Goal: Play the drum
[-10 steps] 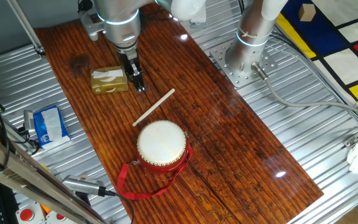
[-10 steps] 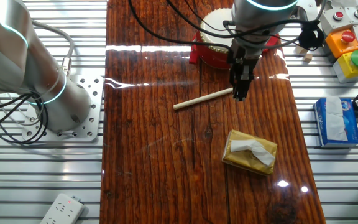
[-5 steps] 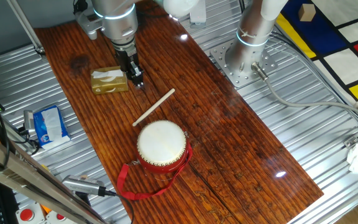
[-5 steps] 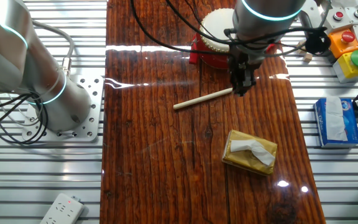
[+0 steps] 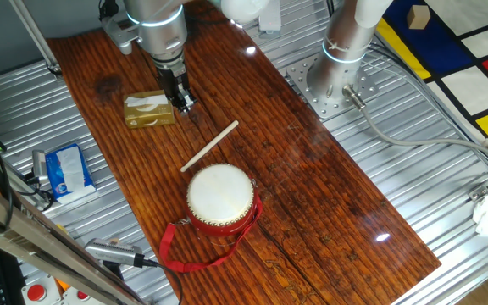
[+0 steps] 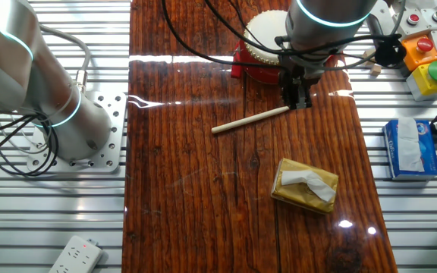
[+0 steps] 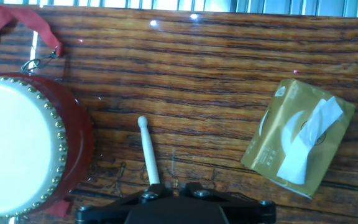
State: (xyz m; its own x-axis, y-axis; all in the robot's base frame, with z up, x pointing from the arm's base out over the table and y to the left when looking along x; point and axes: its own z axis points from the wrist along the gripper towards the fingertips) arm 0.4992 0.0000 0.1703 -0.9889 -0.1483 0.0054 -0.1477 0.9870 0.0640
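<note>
The drum (image 5: 219, 196) has a cream skin, a red studded body and a red ribbon (image 5: 171, 251); it stands on the wooden table (image 5: 312, 195). It also shows in the other fixed view (image 6: 262, 32) and at the left of the hand view (image 7: 11, 146). A thin pale wooden stick (image 5: 210, 146) lies flat beside it, untouched (image 6: 245, 120) (image 7: 148, 152). My gripper (image 5: 184, 103) hangs above the stick's far end, next to a tissue pack, with its fingers together and nothing held (image 6: 298, 101) (image 7: 171, 186).
A gold tissue pack (image 5: 149, 108) lies just left of the gripper (image 6: 304, 184) (image 7: 297, 137). A blue wipes pack (image 5: 66, 169) sits off the table edge. Push-button boxes (image 6: 425, 45) stand at one corner. A second arm's base (image 5: 333, 76) is bolted beside the table.
The gripper has turned slightly but otherwise barely moved. The stick and the drum have not moved.
</note>
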